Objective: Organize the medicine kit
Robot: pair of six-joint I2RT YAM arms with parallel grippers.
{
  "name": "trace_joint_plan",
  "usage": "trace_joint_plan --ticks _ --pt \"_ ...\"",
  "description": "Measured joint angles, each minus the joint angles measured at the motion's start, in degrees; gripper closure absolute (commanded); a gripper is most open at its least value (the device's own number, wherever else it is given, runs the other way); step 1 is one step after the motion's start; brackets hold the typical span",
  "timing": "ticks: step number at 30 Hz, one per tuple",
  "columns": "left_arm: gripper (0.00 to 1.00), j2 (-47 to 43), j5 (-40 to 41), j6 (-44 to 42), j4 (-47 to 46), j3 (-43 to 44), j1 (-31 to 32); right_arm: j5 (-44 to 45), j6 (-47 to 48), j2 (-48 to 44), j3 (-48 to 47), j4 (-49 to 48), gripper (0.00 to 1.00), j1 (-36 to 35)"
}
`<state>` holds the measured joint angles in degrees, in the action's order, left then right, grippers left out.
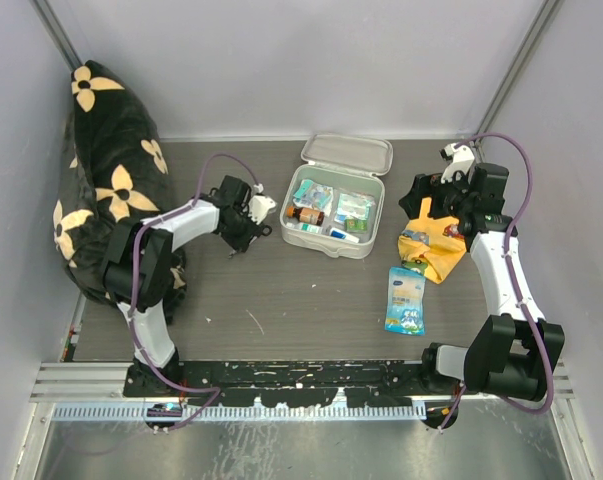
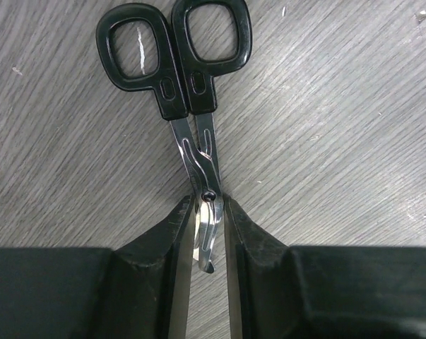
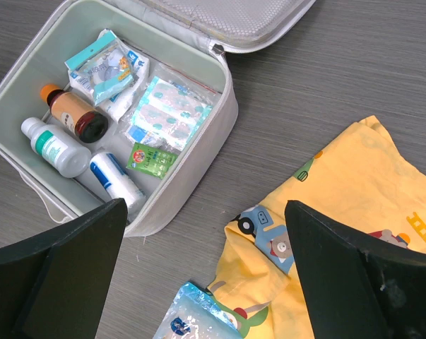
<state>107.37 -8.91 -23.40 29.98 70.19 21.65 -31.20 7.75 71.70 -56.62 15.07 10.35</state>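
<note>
The medicine kit (image 1: 374, 218), a pale grey case, stands with its lid (image 1: 348, 153) laid back. Inside the kit (image 3: 198, 166) are a brown bottle (image 3: 75, 114), a white bottle (image 3: 54, 145), a roll and several packets. Black-handled scissors (image 2: 188, 92) lie flat on the table left of it. My left gripper (image 2: 207, 201) is shut on the scissors' blades at the pivot and sits low over the table (image 1: 249, 222). My right gripper (image 3: 205, 208) is open and holds nothing. It hovers right of the kit (image 1: 421, 195).
A yellow printed cloth (image 1: 436, 245) lies crumpled under my right gripper, seen close at the cloth's fold (image 3: 354, 212). A blue packet (image 1: 406, 300) lies in front of it, its corner (image 3: 198, 318) at the bottom of the wrist view. A black flowered cushion (image 1: 101, 170) fills the left side.
</note>
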Motion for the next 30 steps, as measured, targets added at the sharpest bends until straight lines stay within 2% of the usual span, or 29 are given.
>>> trace_joint_plan --ticks 18,30 --pt "0.99 -3.6 1.2 -0.2 -4.1 -5.0 0.2 -0.4 -0.1 0.0 0.0 0.0 0.0 0.0" --pt "1.0 -6.8 0.5 -0.4 -2.7 -8.4 -2.1 -1.4 -0.4 0.0 0.2 -0.1 0.0 0.0"
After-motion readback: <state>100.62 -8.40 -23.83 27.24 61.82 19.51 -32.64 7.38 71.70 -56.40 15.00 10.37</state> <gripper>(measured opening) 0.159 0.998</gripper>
